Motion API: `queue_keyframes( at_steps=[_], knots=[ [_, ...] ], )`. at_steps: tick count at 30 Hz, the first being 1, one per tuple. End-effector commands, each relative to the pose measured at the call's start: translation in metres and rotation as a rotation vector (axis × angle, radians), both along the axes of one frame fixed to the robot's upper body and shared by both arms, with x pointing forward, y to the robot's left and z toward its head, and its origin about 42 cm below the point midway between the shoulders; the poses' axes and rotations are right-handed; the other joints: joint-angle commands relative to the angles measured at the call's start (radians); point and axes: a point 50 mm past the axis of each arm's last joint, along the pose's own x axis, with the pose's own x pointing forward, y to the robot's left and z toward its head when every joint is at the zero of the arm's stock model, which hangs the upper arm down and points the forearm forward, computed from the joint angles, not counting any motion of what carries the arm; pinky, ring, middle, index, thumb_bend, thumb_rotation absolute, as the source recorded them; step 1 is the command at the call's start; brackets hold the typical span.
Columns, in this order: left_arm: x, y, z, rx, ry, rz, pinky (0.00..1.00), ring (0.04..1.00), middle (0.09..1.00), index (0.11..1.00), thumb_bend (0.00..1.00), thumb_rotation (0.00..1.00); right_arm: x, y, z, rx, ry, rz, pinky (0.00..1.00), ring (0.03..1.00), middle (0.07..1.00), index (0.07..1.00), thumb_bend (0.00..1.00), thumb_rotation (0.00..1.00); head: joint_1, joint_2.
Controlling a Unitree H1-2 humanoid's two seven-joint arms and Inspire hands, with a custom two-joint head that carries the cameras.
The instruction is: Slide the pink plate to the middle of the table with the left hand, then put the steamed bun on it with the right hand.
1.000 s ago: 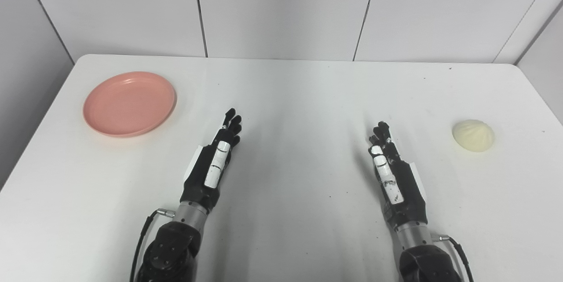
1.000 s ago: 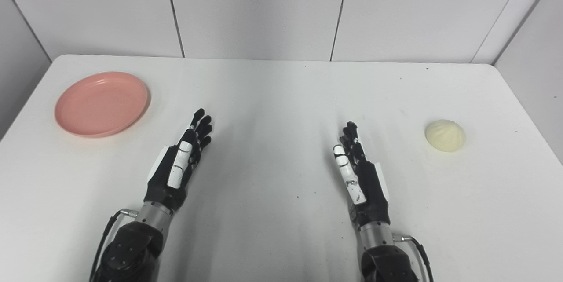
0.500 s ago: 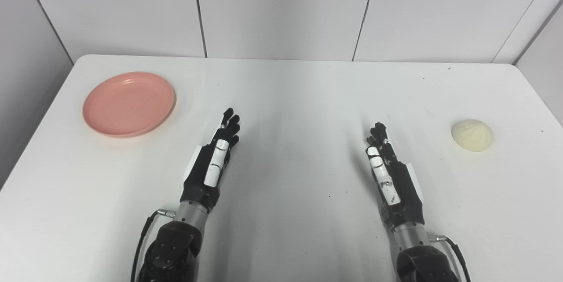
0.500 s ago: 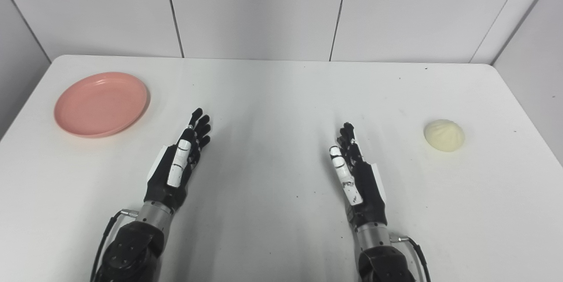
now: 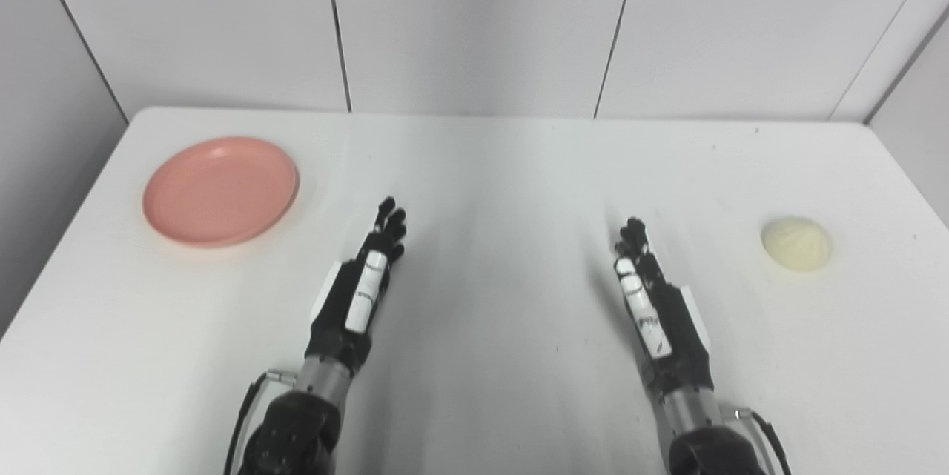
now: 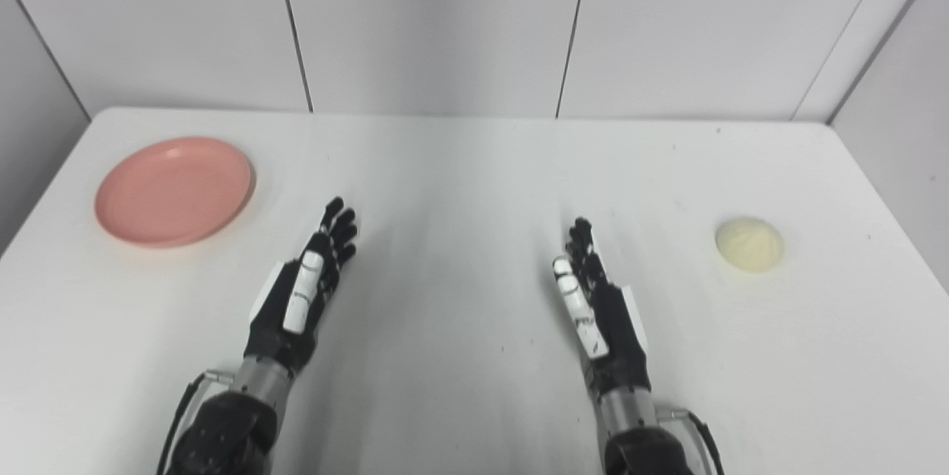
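1. Pink plate (image 5: 220, 191) lies at the far left of the white table (image 5: 489, 164), well apart from the left hand (image 5: 359, 284) — ahead of it and off to its left.
2. Over at the right side, the steamed bun (image 5: 796, 244) sits well apart from the right hand (image 5: 652, 301), level with its fingertips and out to its right.
3. Round and shallow, the plate has a low raised rim and nothing on it; the bun is a pale cream dome, its surface too blurred to read.
4. Both hands are black with white panels and stretch forward over the table's near middle, fingers straight and slightly spread — each is open, holding nothing and touching neither plate nor bun.
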Motion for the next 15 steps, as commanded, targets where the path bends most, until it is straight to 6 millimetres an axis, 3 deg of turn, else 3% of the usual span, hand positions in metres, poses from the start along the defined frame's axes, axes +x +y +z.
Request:
queue_keyframes(
  at_steps=[1, 6, 12, 15],
  knots=[
    [-0.001, -0.006, -0.011, -0.019, 0.02, -0.015, 1.0, 1.0, 1.0, 1.0, 0.63, 0.97, -0.001, -0.005, -0.005, -0.004, -0.021, -0.01, 1.0, 1.0, 1.0, 1.0, 0.59, 0.8, 0.001, -0.002],
    [-0.001, -0.008, -0.013, -0.029, 0.019, -0.013, 1.0, 1.0, 1.0, 1.0, 0.6, 0.96, -0.001, -0.008, -0.009, -0.007, -0.019, -0.018, 1.0, 1.0, 1.0, 1.0, 0.6, 0.8, 0.024, -0.022],
    [0.004, -0.005, -0.017, 0.013, -0.008, 0.026, 1.0, 1.0, 1.0, 1.0, 0.68, 0.98, -0.001, -0.014, -0.017, -0.047, -0.035, -0.006, 1.0, 1.0, 1.0, 1.0, 0.59, 0.85, 0.151, -0.097],
    [0.011, -0.002, -0.017, 0.024, -0.04, 0.06, 1.0, 1.0, 1.0, 1.0, 0.66, 1.0, -0.001, -0.016, -0.021, -0.028, -0.05, 0.005, 1.0, 1.0, 1.0, 1.0, 0.55, 0.86, 0.183, -0.12]
  ],
)
